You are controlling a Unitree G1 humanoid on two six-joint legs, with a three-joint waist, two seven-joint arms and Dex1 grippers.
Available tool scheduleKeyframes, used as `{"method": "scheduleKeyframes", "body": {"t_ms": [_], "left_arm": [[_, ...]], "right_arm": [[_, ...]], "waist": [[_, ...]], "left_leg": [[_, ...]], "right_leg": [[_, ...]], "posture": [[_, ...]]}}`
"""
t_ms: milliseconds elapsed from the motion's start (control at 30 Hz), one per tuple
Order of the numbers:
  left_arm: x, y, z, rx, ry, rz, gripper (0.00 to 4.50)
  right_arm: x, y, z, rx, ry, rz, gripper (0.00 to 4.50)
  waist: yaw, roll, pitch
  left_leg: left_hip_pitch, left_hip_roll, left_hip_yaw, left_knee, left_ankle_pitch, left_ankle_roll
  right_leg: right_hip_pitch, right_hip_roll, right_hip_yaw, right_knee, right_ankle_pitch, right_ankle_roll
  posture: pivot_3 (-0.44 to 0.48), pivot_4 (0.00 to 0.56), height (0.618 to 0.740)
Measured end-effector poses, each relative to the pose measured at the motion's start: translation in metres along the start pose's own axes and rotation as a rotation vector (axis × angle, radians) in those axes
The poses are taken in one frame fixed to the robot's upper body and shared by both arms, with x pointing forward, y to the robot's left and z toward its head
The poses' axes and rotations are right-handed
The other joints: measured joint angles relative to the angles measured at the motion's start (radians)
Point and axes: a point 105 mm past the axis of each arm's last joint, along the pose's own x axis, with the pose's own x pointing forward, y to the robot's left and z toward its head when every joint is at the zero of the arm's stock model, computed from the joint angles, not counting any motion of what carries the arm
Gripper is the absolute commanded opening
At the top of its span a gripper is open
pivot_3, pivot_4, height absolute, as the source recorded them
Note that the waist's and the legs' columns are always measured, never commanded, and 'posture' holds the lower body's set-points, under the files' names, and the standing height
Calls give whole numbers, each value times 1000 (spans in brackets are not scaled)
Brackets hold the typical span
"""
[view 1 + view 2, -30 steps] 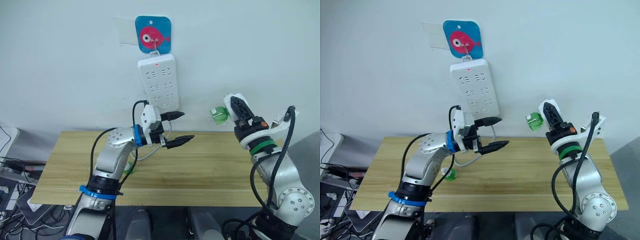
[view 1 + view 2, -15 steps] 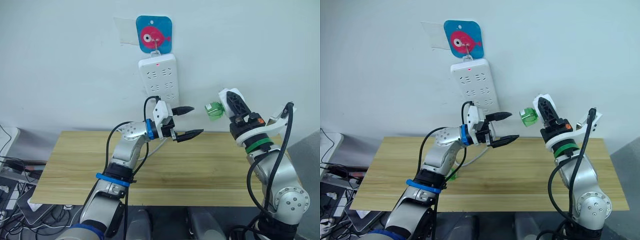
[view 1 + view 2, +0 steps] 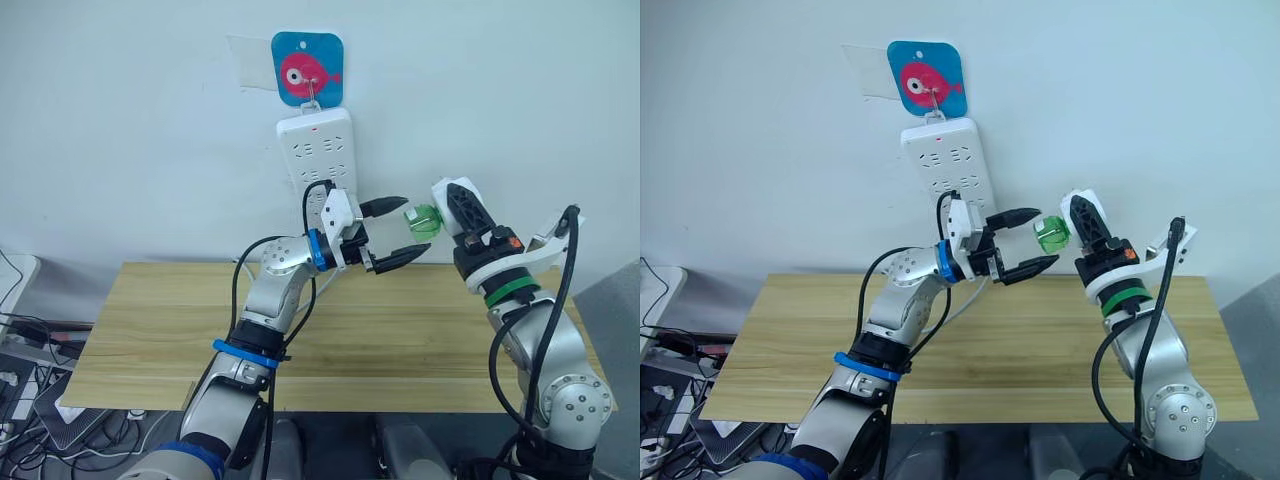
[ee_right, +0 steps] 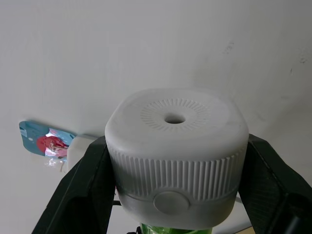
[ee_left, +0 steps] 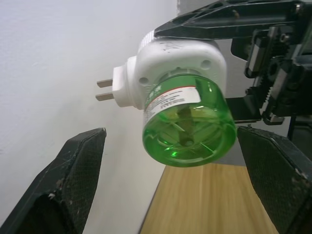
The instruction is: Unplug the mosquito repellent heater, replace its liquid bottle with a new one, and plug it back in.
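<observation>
Just right of the lower end of the wall-hung power strip (image 3: 318,165), in the air above the wooden table (image 3: 150,330), the mosquito repellent heater (image 5: 175,61) is held off the wall by the right gripper (image 3: 462,215). Its two black fingers (image 4: 90,192) press on opposite sides of the white ribbed body, and the round vent hole faces the right wrist camera. The two plug prongs stick out bare from the heater's back, toward the white wall and touching nothing. The liquid bottle (image 3: 1050,234), translucent green with a printed label band, is seated in the heater's underside and points toward the power strip's side, its round base turned to the left wrist camera.

The left gripper (image 3: 392,232) reaches in from below the power strip with its fingers spread wide. In the head views one fingertip lies above the bottle and the other below it, both near it; whether either touches the bottle cannot be told there, while the left wrist view shows a clear gap on the left side only.

The power strip hangs from a hook on a blue plaque with a pink fish (image 3: 307,68), and a small red light glows near its top. A white cable drops from its lower end toward the table behind the left arm.
</observation>
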Motion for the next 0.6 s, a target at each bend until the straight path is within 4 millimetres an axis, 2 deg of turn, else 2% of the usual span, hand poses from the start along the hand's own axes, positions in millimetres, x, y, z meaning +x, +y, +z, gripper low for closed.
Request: {"method": "scheduleKeyframes", "body": {"t_ms": [367, 500, 600], "left_arm": [[7, 0, 3, -12, -36, 43, 4474], [8, -2, 5, -11, -43, 37, 3635], [9, -6, 5, -17, -45, 16, 2699]], "right_arm": [[0, 1, 0, 5, -6, 0, 3005], [0, 1, 0, 2, -6, -2, 3005], [1, 0, 1, 6, -12, -7, 3005]], "waist": [[0, 0, 0], [0, 0, 0], [0, 0, 0]], "left_leg": [[0, 0, 0, 0, 0, 0], [0, 0, 0, 0, 0, 0], [0, 0, 0, 0, 0, 0]], "right_leg": [[0, 0, 0, 0, 0, 0], [0, 0, 0, 0, 0, 0], [0, 0, 0, 0, 0, 0]], "posture": [[-87, 163, 740], [-89, 165, 740], [-90, 165, 740]]}}
